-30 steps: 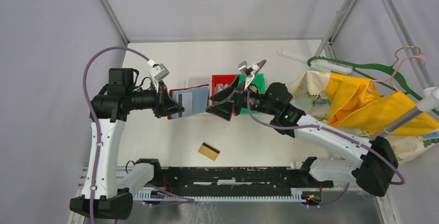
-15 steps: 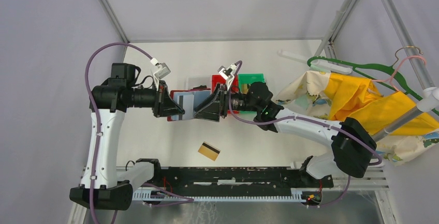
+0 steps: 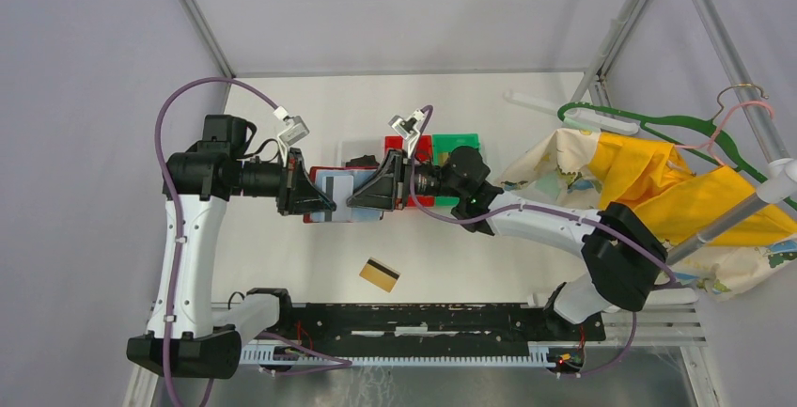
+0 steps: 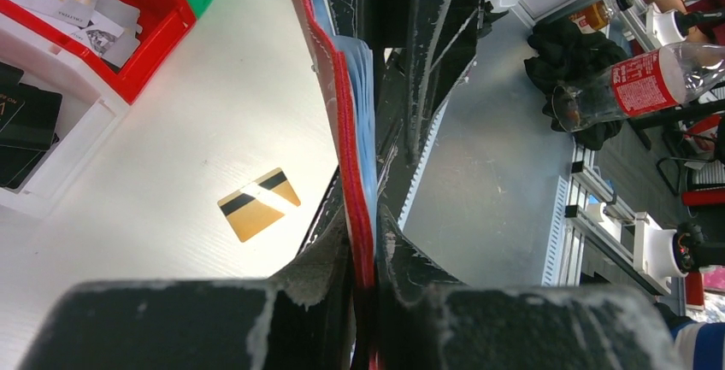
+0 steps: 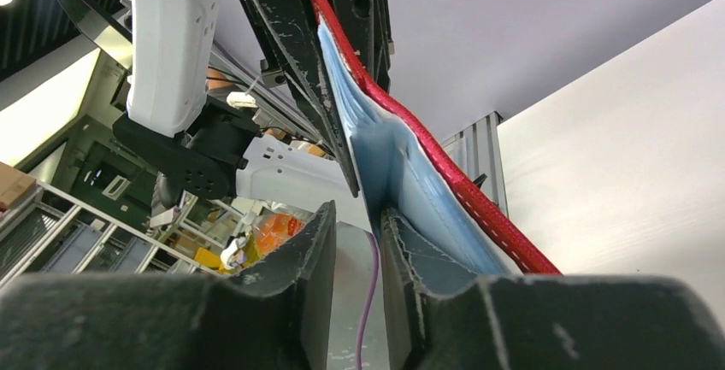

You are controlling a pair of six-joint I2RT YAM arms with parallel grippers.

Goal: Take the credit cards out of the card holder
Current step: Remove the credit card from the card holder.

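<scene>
Your left gripper (image 3: 320, 202) clamped the card holder (image 3: 336, 184) at its left end, mid-table, long axis left-right. Your right gripper (image 3: 359, 200), jaws almost together, reached past its right edge to the card at its middle; whether anything was gripped stayed unclear.

White shells and black joints make up my left arm (image 3: 183, 257) and right arm (image 3: 545, 224), each trailing a purple cable (image 3: 174, 116). My left claw (image 3: 328, 206) and right claw (image 3: 351, 204) are black wedges, scuffed grey. A green light (image 3: 473, 198) glows on my right wrist, beyond the black rail (image 3: 414, 318).
</scene>
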